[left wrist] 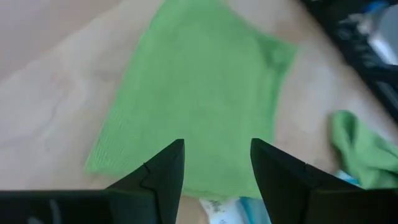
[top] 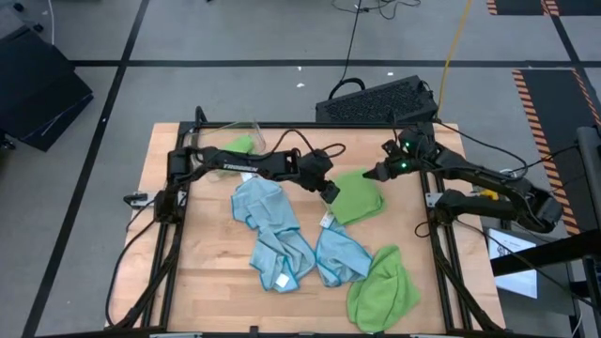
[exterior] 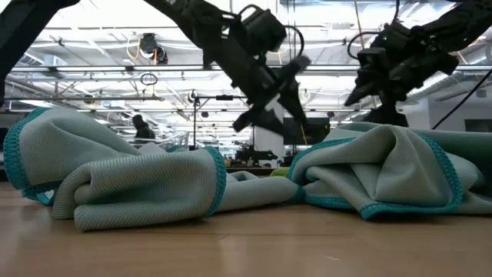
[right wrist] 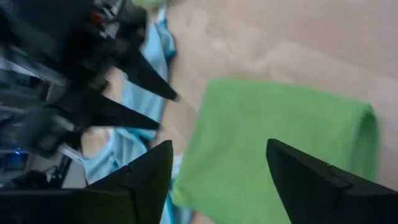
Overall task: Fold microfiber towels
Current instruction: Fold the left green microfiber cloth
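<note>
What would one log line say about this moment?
left gripper: open, over folded green towel | right gripper: open, beside it | blue towels: crumpled, unfolded

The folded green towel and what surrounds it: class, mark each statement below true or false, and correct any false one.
1. Both grippers are open and hold nothing. True: left gripper, right gripper.
2. The folded green towel lies between the two grippers. True.
3. All blue towels are neatly folded. False: the blue towels lie crumpled.
4. A second green towel lies crumpled near the table's front right corner. True.
5. The folded towel hangs in the air. False: it rests on the table.
</note>
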